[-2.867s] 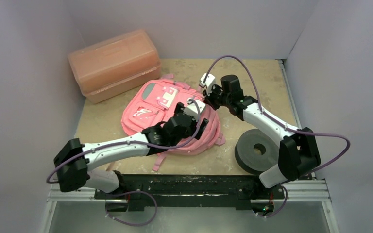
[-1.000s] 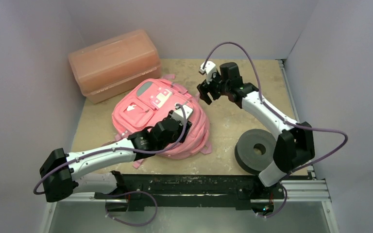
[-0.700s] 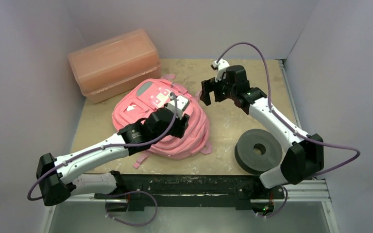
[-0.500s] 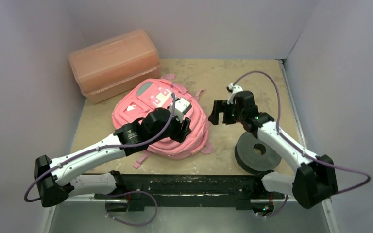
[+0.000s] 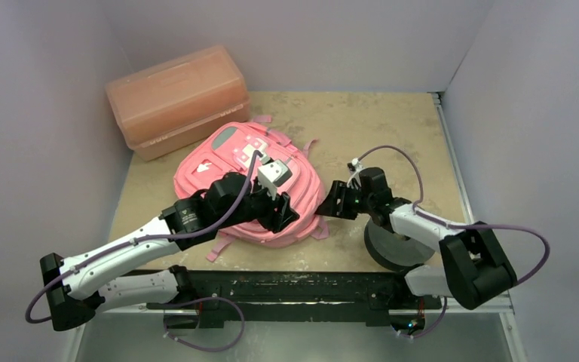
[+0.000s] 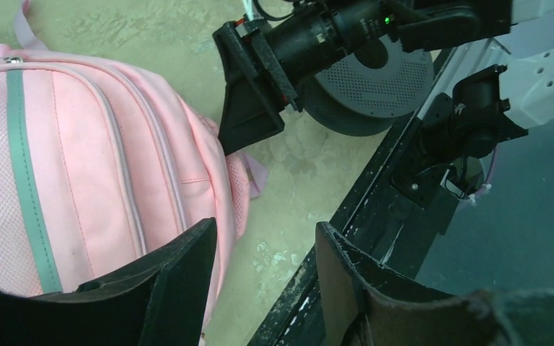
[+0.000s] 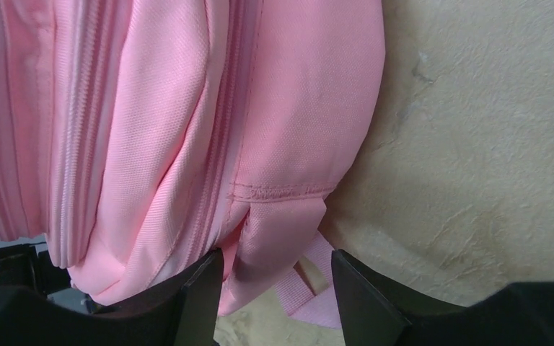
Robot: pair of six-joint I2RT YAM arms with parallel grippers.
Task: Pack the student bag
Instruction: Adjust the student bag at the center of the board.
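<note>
The student bag [image 5: 230, 170] is a pink backpack lying flat in the middle of the table, front pockets up. My left gripper [image 5: 285, 215] hovers open over its near right edge. In the left wrist view the gripper [image 6: 267, 231] has nothing between its fingers, and the student bag [image 6: 79, 173] lies to the left. My right gripper [image 5: 332, 207] sits low at the bag's near right corner. In the right wrist view it [image 7: 278, 263] stands open astride a pink strap tab [image 7: 281, 238] sewn to that corner. Small gaps show on both sides of the tab.
A salmon translucent plastic box [image 5: 177, 98] stands at the back left, against the wall. A dark grey disc [image 5: 392, 237] lies at the near right, under the right arm. The black base rail [image 5: 309, 286] runs along the table's near edge, and walls close in three sides.
The right arm swung from beyond the bag's far right down to its near right corner, and its jaws widened. The left arm shifted nearer over the bag.
</note>
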